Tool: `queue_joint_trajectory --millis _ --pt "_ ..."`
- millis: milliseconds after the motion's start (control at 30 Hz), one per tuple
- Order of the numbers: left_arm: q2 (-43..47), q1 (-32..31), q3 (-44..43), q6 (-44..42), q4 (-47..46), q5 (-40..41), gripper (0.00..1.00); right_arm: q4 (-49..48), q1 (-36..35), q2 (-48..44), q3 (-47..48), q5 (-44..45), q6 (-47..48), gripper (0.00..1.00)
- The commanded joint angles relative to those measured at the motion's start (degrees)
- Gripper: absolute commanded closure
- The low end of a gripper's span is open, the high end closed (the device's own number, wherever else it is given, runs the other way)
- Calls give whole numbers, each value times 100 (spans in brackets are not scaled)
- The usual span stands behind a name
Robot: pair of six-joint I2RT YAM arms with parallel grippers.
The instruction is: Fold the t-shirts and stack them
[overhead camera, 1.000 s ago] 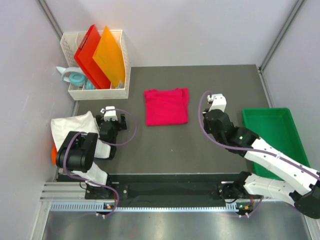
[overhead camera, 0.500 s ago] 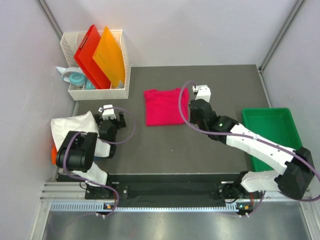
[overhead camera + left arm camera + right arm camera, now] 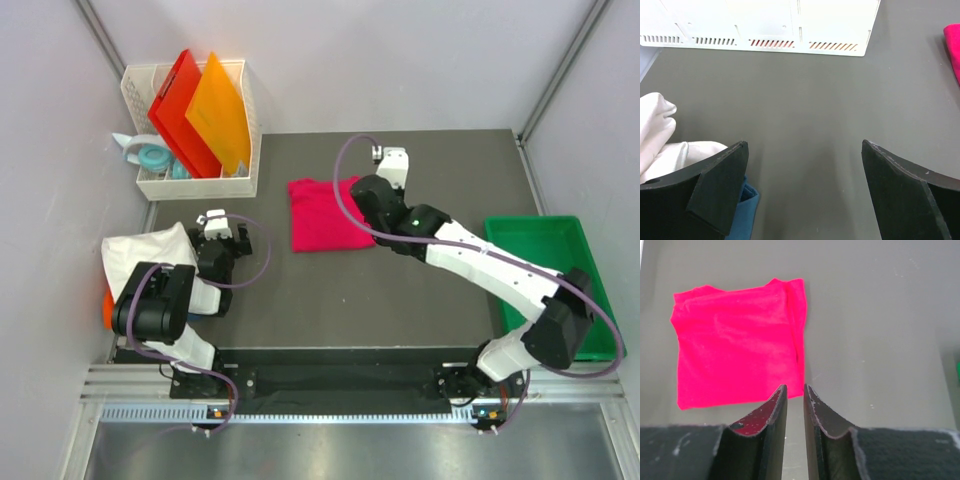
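Right wrist view: right pincer, nearly pressed together and empty, hangs by a corner of the folded pink shirt; grasping it for stacking likely needs spreading first; left pincer spread.

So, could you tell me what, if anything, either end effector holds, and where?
Nothing: the left end effector is open and empty, the right end effector nearly shut on nothing.

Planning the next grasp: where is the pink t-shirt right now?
In the top view, the pink t-shirt lies mid-table, between the white basket and the green tray.
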State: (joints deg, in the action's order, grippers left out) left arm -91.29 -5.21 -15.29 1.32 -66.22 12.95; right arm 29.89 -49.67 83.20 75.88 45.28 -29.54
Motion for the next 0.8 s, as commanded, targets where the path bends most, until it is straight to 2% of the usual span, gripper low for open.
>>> queue_joint_trajectory --millis 0,33,100,133,167,200,267,300,367,400,467,600,700,767 --pt "5 73 -115 -17 -208 -72 1 237 -192 503 453 122 -263 80" --pt "49 108 -141 -79 -173 -665 1 219 -192 722 524 87 -263 80" --pt "688 135 -481 -490 965 -1267 1 79 -192 925 699 -27 -35 80" --pt "909 135 -832 -762 1971 -2156 1 -35 -183 1144 779 -54 70 80" --pt "1006 117 -1296 -904 3878 -2356 1 -62 -192 1250 858 -54 228 80" --pt "929 126 -2354 -810 4950 -2376 1 -106 -192 1347 1015 -63 308 80" --pt "658 135 -3222 -642 6229 -2350 1 -378 -105 1602 1104 -272 579 79" --pt "595 126 -3861 -668 7349 -2428 1 -422 -43 1707 1235 -369 607 79" --pt "402 126 -4454 -651 8321 -2656 1 -431 202 1980 1394 -789 564 79" --pt "340 126 -5057 -625 9266 -2831 1 -457 299 2042 1456 -949 546 78" --pt "261 126 -5492 -703 9950 -3279 1 -729 554 2148 1422 -1387 554 79" --pt "436 82 -5661 -142 10076 -3246 1 -1090 853 2411 1438 -1750 677 79" --pt "383 -93 -5722 -228 10269 -2792 1 -1012 1082 2815 1692 -2048 651 79" --pt "585 -103 -5530 -159 9953 -2352 1 -994 1214 3096 1912 -2268 634 80"
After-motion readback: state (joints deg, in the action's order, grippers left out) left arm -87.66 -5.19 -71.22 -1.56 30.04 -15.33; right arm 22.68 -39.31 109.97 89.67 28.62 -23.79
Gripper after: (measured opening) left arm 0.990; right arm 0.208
